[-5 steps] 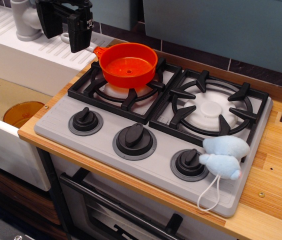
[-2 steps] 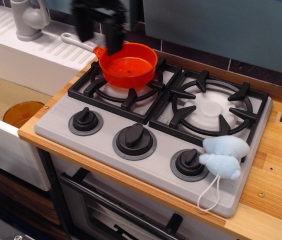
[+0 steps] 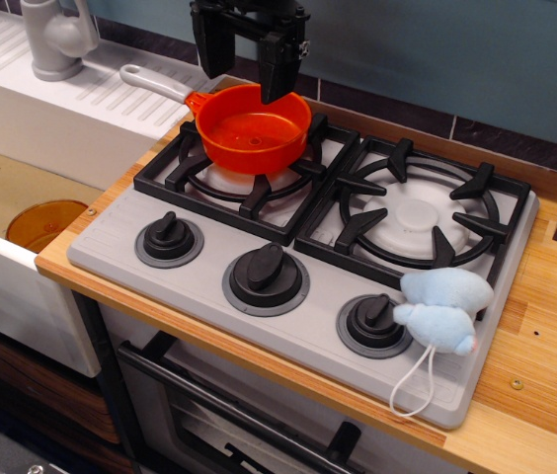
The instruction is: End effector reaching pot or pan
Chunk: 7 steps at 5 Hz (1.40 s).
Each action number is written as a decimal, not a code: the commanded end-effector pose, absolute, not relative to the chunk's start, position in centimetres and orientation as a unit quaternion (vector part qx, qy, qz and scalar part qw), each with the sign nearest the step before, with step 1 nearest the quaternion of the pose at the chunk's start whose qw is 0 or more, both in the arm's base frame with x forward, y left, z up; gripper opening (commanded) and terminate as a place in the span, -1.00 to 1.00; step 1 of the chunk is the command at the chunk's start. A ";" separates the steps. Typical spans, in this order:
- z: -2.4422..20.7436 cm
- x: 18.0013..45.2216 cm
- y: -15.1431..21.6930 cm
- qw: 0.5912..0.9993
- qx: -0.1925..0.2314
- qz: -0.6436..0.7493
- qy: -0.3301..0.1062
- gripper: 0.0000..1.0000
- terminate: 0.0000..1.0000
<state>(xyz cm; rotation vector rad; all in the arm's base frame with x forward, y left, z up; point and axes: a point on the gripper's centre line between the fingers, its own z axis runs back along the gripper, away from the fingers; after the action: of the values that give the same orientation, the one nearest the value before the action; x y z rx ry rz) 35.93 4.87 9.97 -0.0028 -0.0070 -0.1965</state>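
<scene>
The orange-red saucepan (image 3: 252, 130) sits on the left rear burner of the toy stove, its light grey handle (image 3: 155, 83) pointing back left over the sink's drainboard. My black gripper (image 3: 238, 79) hangs open just above the pan's far rim. One finger (image 3: 203, 44) is over the handle joint. The other finger (image 3: 273, 79) reaches down to the rim's back edge. Nothing is between the fingers.
The grey stove (image 3: 111, 252) has black grates and three black knobs at its front. A light blue plush mouse (image 3: 443, 306) lies at its front right corner. A grey faucet (image 3: 56, 39) stands back left. An amber round dish (image 3: 46, 223) lies in the sink.
My gripper has moved right from over the drainboard to above the pan's far rim and has come a little lower. The pan has not moved.
</scene>
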 end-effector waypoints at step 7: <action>5.0 37.6 2.2 0.992 0.006 -0.107 -0.063 1.00 -1.00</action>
<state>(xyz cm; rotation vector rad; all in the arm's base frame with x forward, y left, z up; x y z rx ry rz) 36.83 1.95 3.85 0.0056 -0.0864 -0.2195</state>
